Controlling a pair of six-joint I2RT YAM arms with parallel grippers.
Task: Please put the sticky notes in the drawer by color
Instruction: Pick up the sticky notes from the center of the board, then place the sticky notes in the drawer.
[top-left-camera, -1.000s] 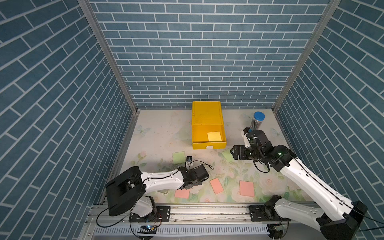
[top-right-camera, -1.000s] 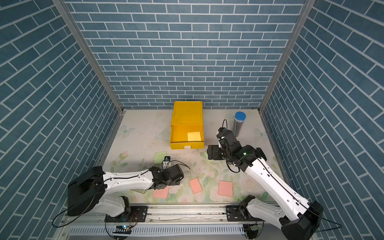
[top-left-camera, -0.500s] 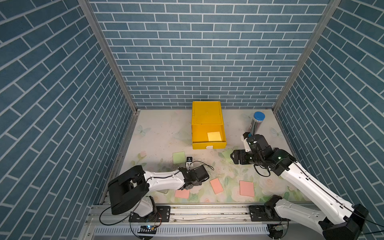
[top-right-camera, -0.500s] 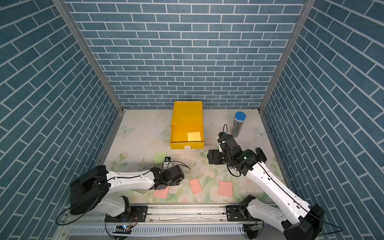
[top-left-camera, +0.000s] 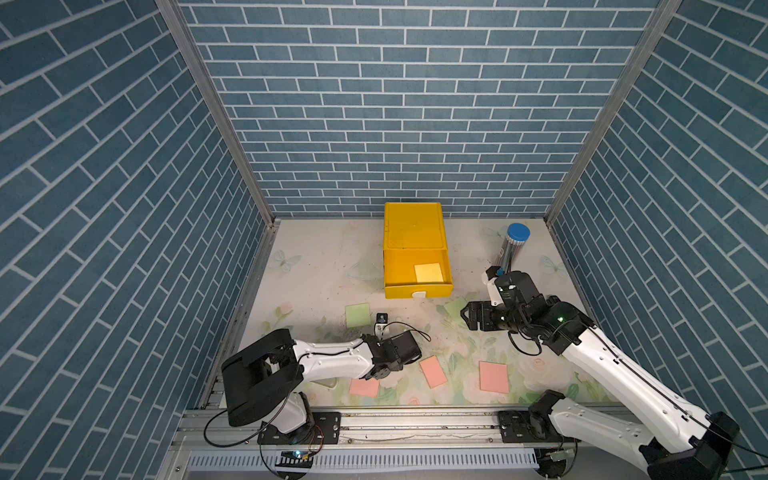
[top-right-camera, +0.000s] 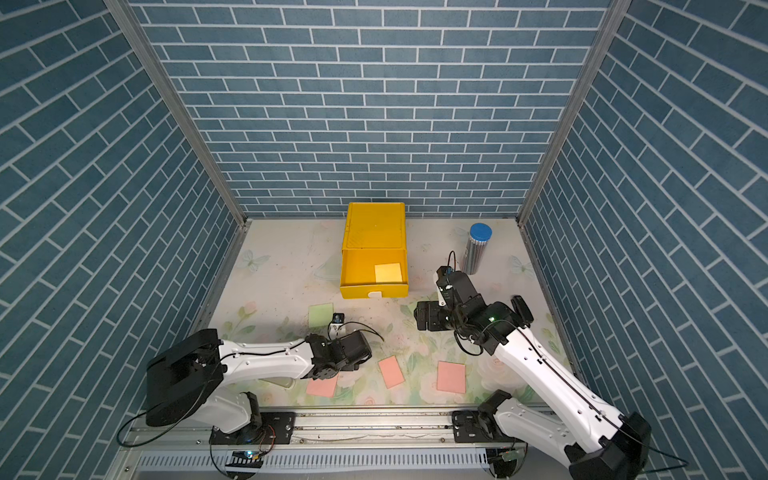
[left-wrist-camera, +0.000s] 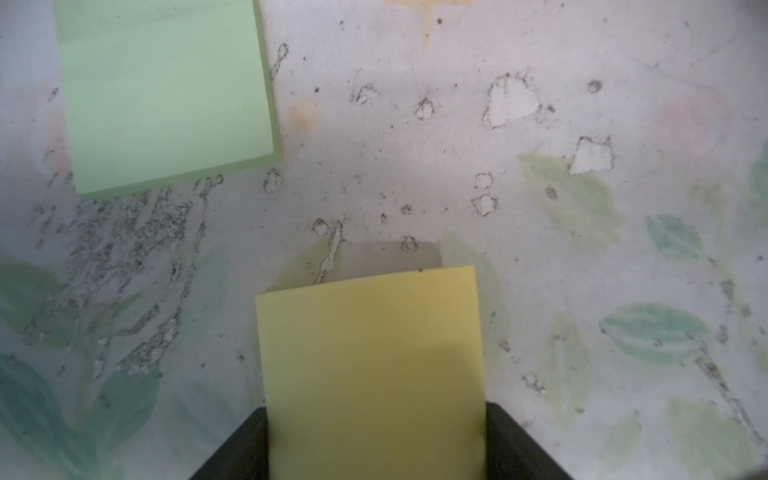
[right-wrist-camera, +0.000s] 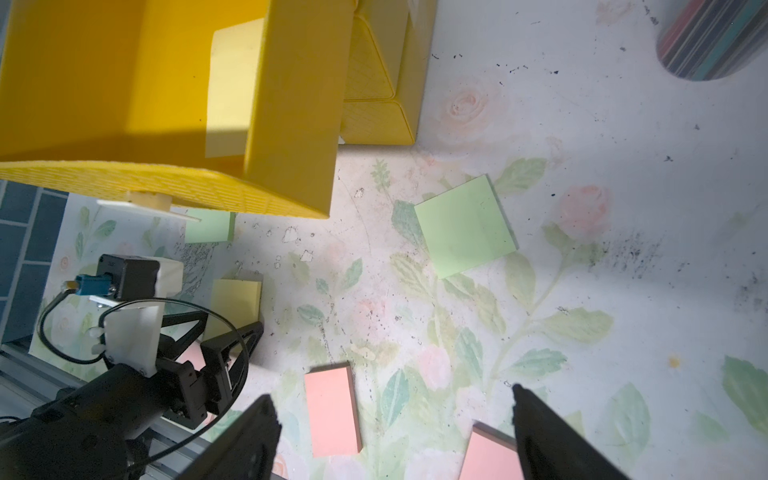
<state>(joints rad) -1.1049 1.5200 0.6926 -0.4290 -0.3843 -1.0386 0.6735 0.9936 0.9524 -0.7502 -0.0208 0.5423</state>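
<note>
My left gripper points down at the table, shut on a yellow sticky note whose sides meet both fingers. A pale green note lies just beyond it. The yellow drawer cabinet stands at the back with its top drawer pulled out and a yellow note inside. My right gripper hovers open above the table, empty. A second green note lies ahead of it. Three salmon pink notes lie along the front.
A grey cylinder with a blue cap stands at the back right, just behind the right arm. Brick-patterned walls close the table on three sides. A rail with both arm bases runs along the front edge.
The left jaws have narrowed onto the yellow note. The right arm has shifted a little toward the front of the table, still open.
</note>
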